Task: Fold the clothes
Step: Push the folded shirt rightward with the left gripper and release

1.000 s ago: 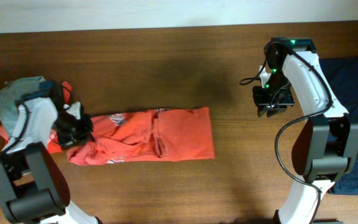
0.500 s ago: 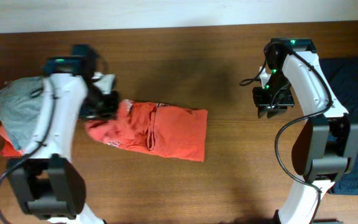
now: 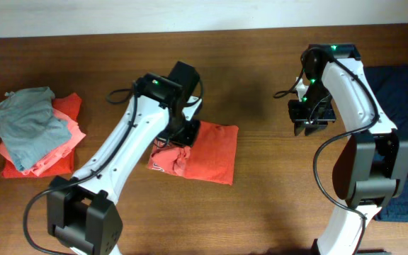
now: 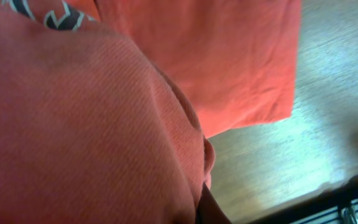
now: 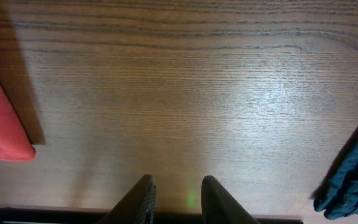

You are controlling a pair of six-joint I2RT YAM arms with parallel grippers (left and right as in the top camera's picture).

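Left gripper (image 3: pixel 181 133) raised above the upper left part of the orange-red T-shirt (image 3: pixel 214 152), clamped on a bunch of its cloth. From the left wrist, left part of the view filled with a raised hump of orange-red knit pressed close, only a dark sliver of one finger (image 4: pixel 211 211) at the bottom edge. Shirt itself flat on the wooden table (image 3: pixel 261 212) near the middle, a rough rectangle, its left side doubled over and rumpled, with a bit of grey-white lettering (image 3: pixel 163 167) on the lower left corner of the fold. Right edge and lower right corner smooth, bare wood beyond. Right gripper (image 5: pixel 176 194) well apart from the shirt, above bare table toward the right, fingers slightly spread with nothing between them. One corner of the shirt at the left margin of the right wrist view, edge of the navy garment (image 3: pixel 402 106) at the lower right. Navy garment on the table's right end, partly behind the right arm's base. At the left end, grey garment (image 3: pixel 27 122) crumpled on top of the salmon garment (image 3: pixel 41 164), both well apart from the shirt.
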